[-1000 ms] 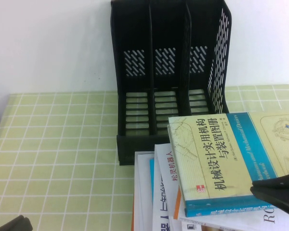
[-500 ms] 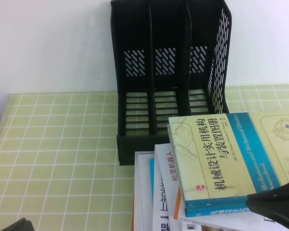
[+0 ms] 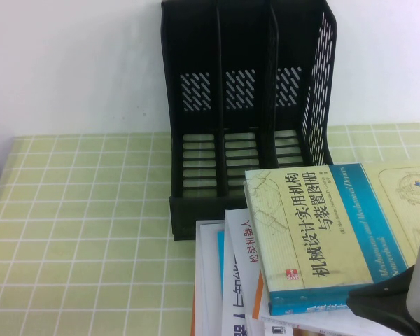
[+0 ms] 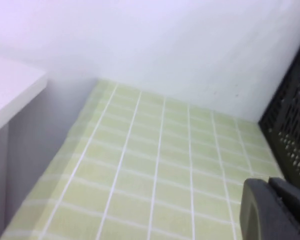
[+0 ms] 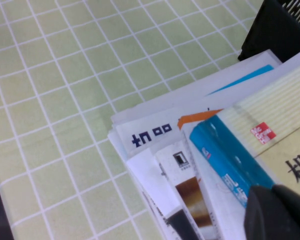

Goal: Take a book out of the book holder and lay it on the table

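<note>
meanwhile, the book (image 3: 322, 227) is lying atop stacked white books (image 3: 227, 280), before the book holder (image 3: 245, 105); right gripper (image 3: 388, 304) is hovering beside it, left gripper (image 4: 270, 210) is moving, fingers' state unclear

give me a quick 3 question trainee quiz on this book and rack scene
1. True or false: all three slots of the book holder are empty.
2. The book lies: A) on other books, B) on bare table, C) in the holder.
3. Which gripper is beside the book's near edge?

Key: 1 true. 2 A. 3 the right gripper; the left gripper shows only in its wrist view, over cloth left of the holder.
</note>
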